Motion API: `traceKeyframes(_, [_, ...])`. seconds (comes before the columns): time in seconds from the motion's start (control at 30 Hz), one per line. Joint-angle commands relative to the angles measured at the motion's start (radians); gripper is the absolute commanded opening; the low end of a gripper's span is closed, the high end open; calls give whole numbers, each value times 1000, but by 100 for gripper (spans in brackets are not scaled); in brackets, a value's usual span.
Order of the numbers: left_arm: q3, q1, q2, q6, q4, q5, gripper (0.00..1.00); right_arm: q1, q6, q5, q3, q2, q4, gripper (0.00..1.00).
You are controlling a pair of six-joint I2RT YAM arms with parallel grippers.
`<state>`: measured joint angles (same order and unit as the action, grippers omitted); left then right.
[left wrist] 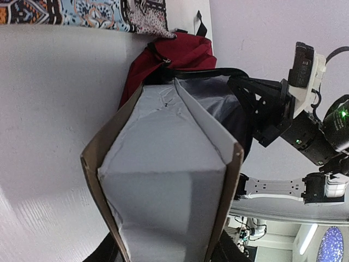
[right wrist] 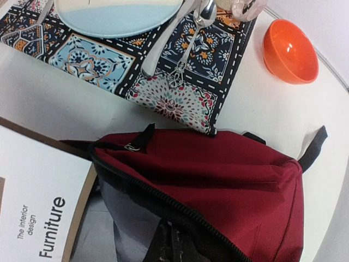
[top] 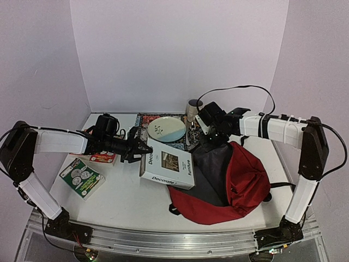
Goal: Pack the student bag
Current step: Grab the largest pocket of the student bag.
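- Left gripper is closed on the near end of the book, one finger on each cover. The book's far end sits at the mouth of the bag.
- The bag lies on its side, right of centre on the table, mouth toward the left arm and grey lining showing. Its back edge is just beside the placemat.
- Right gripper looks pinched on the black rim of the mouth, holding it up. Its fingertips are mostly cut off in its own view, so I call this likely, not certain.
- Risk: the book looks nearly as wide as the opening. I judge a far corner could catch on the zipper rim or lining and push the soft bag along the table instead of going in.
- Risk: if the rim slips from the right gripper, the mouth drops onto the book.
- Risk: the book is held at one end only, so it could sag or twist between the fingers.
- Left wrist alone shows the page block end-on, how it lines up with the opening, and the right gripper at the rim.
- Right wrist alone shows an orange bowl beyond the bag. The arm hides it from the top view.
- Top view alone shows both arms, and a green booklet lying well apart on the left.
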<state>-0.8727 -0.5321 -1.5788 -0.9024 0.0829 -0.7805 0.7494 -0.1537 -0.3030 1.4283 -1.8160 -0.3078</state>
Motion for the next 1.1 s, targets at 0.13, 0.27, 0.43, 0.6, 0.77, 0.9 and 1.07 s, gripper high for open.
traceKeyframes(0.13, [-216,80,-117,241,-214,45,17,-2,20,-8,79,-28,-17,1])
traceKeyframes(0.27, [-262,85,-158,240,-229,18,15,-1,8,14,66,-1,-17,16])
traceKeyframes(0.43, [-227,53,-70,212,-217,50,16,-2,-13,14,1,87,-16,44])
traceKeyframes(0.6, [-173,-3,-6,171,-205,89,16,-10,-26,-5,-71,133,-21,65])
traceKeyframes(0.77, [-105,-25,36,103,-149,114,17,0,-44,70,-99,113,-32,75])
traceKeyframes(0.9, [-46,-33,74,24,-63,138,16,35,-52,46,-84,48,-50,83])
traceKeyframes(1.07, [-29,-38,70,4,-32,149,16,51,-64,-25,-59,-48,-83,85])
